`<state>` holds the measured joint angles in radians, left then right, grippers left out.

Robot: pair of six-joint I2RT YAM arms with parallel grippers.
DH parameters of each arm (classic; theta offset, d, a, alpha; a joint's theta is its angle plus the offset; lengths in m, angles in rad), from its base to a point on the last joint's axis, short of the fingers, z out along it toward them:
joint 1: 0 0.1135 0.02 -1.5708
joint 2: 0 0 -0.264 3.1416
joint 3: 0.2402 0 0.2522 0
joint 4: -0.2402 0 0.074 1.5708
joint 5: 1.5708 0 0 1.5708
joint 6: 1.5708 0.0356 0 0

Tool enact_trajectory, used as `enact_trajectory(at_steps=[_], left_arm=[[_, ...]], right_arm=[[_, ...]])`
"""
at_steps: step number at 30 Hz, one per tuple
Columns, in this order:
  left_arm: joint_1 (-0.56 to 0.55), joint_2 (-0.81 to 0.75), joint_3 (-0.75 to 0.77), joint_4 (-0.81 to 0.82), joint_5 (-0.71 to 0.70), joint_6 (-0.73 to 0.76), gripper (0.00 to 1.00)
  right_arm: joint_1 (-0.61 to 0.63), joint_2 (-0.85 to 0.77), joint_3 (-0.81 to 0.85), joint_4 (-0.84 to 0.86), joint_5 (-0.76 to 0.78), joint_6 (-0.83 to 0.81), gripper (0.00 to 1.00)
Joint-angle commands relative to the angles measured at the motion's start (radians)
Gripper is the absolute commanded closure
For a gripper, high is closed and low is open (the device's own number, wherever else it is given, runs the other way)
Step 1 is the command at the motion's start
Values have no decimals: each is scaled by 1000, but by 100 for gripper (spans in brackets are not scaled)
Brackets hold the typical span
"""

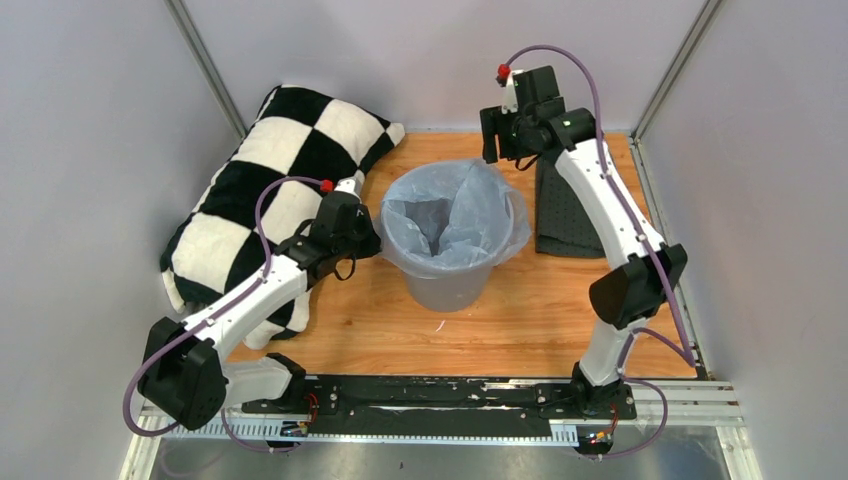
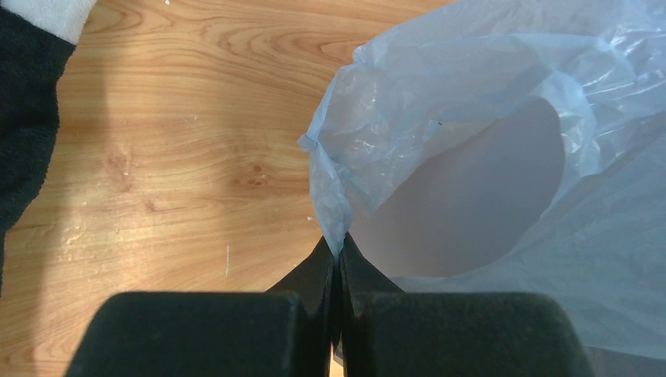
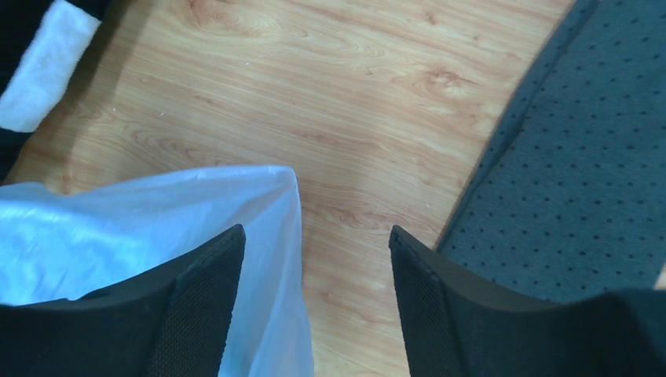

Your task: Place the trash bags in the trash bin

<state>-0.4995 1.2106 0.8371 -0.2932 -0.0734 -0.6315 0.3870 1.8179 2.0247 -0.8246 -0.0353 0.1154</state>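
The light grey trash bin (image 1: 448, 285) stands upright at the table's middle. A pale blue translucent trash bag (image 1: 450, 215) sits inside it, its edges draped over the rim. My left gripper (image 1: 372, 240) is at the bin's left rim and is shut on the bag's edge (image 2: 334, 212), pinching a fold of plastic. My right gripper (image 1: 500, 135) hangs open and empty above the table behind the bin's far right rim. In the right wrist view its fingers (image 3: 204, 290) straddle bare wood, with the bag's edge (image 3: 259, 236) just inside the left finger.
A black-and-white checkered pillow (image 1: 270, 190) lies at the left, close beside my left arm. A dark grey dotted cloth (image 1: 565, 210) lies right of the bin under my right arm. Grey walls enclose the wooden table (image 1: 520, 320).
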Motion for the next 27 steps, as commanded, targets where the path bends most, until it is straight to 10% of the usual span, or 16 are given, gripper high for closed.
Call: enact_trajectory(at_steps=[1, 20, 27], left_arm=[[7, -26, -3, -4, 11, 3, 100], [7, -20, 17, -13, 9, 15, 100], [7, -19, 23, -18, 8, 17, 100]], right_arm=[[-36, -155, -11, -54, 16, 1, 29], [-43, -360, -314, -15, -275, -45, 38], [-40, -342, -313, -11, -263, -24, 66]])
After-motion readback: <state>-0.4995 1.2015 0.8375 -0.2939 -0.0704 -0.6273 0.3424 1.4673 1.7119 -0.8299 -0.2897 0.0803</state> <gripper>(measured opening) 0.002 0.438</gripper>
